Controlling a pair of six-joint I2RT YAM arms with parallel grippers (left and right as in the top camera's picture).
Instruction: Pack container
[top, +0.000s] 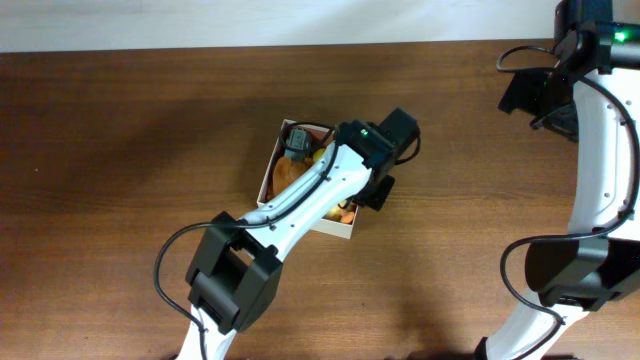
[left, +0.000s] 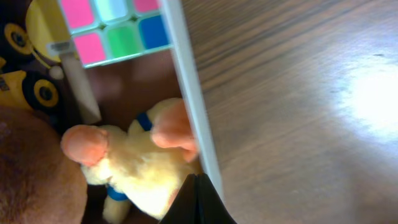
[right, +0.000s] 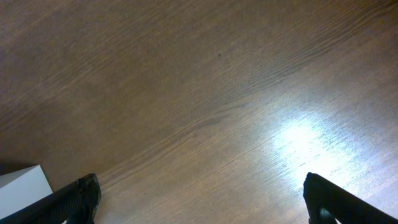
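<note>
**Overhead view.** You see the container (top: 267, 172) near the middle of the wooden counter (top: 120, 150). It is set at a slant, and only its left wall, near edge, part of its far edge and parts of its inside show. The left arm (top: 300, 205) crosses it from the near left and covers most of it. The left hand (top: 372, 192) hangs over the container's right edge, so the box lies directly beneath and to the left of that hand. From here you cannot tell whether its fingers are spread or pressed together. The right arm (top: 600, 150) stands well apart at the right edge of the counter, far from the container.

**Left wrist view.** The container's white wall (left: 189, 93) runs from the top down the frame, with the box's inside to its left and bare counter to its right. Inside lies a yellow plush toy (left: 140, 168) with orange parts, touching the wall. Beyond it are a cube with coloured squares (left: 118, 28), a yellow toy with black wheels (left: 28, 68) and a brown furry shape (left: 31, 174). Two dark fingertips (left: 199, 202), pressed together, show at the bottom edge, right by the wall. The hand is shut.

**Right wrist view.** The right hand (right: 202, 205) is spread wide, with one dark fingertip in each lower corner and nothing between them, above bare counter. A white corner (right: 22, 183) shows at the lower left. You cannot tell what it belongs to.
</note>
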